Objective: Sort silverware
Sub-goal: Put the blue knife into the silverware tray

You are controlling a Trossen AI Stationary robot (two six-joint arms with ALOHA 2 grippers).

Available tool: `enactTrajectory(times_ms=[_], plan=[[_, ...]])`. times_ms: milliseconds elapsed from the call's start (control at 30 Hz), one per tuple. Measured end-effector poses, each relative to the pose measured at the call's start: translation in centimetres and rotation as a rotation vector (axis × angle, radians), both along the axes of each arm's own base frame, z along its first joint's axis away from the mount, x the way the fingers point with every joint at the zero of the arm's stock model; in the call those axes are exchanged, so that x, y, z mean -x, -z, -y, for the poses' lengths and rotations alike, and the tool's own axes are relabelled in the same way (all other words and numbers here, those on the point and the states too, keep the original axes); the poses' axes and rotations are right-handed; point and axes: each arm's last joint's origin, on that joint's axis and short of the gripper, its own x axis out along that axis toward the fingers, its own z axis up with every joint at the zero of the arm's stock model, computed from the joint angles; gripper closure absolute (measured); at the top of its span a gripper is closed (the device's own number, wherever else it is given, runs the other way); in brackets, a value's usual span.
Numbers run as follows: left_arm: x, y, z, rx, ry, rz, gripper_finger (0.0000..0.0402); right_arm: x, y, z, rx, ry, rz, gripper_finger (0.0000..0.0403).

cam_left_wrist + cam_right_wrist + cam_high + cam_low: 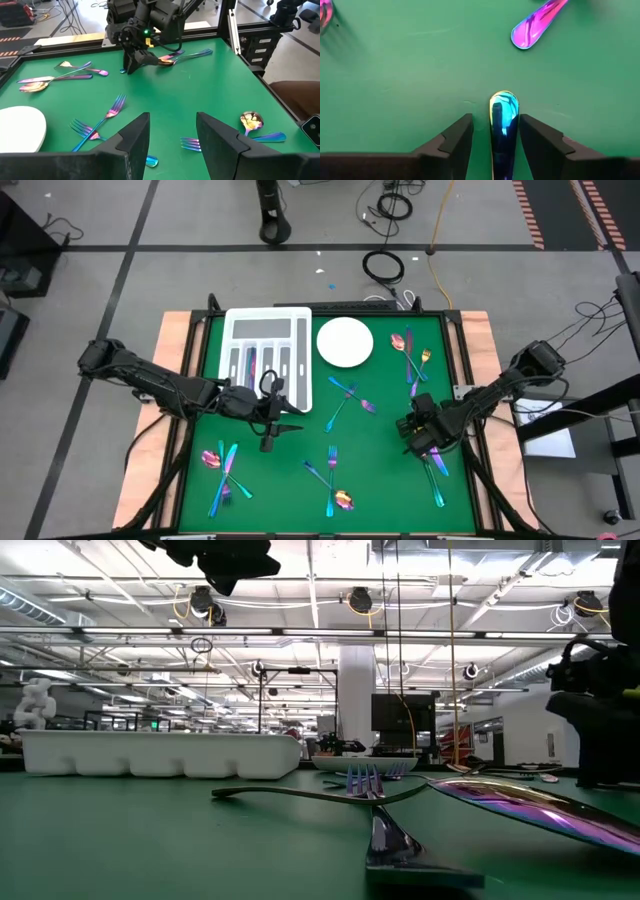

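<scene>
Iridescent forks, knives and spoons lie scattered over the green table: a pile near the left front, another at the front middle, forks in the centre, pieces by the far right and near right. My right gripper is low over the right side and open. In the right wrist view its fingers stand on either side of the rounded end of one piece's handle, which lies on the table. My left gripper is open and holds nothing, by the tray's near right corner. My right gripper comes down from above with its fingers along the handle's rounded end. One finger stands right beside it and the other stands a little apart from it. Whether either one touches it, I cannot tell.
A white divided tray sits at the far left with a few pieces in its slots. A round white plate lies beside it. Another handle end lies close ahead of the right gripper. Open green surface lies between the arms.
</scene>
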Motion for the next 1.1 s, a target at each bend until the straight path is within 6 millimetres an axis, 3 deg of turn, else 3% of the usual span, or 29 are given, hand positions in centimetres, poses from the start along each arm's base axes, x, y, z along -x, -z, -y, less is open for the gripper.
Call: enactTrajectory(times_ms=[233,633,1100], plan=[[0.0,0.0,0.0,-0.002,0.001,-0.002,0.0237,0.1,0.1,-0.1,-0.040,0.006,-0.031,0.0264],[0.0,0.1,0.0,-0.004,0.000,-0.010,0.0237,0.1,0.1,-0.1,-0.044,-0.022,-0.048,0.0376],[0.0,0.1,0.0,-0.005,0.001,-0.011,0.0237,0.6,-1.5,0.3,-0.055,-0.030,0.065,0.0370]])
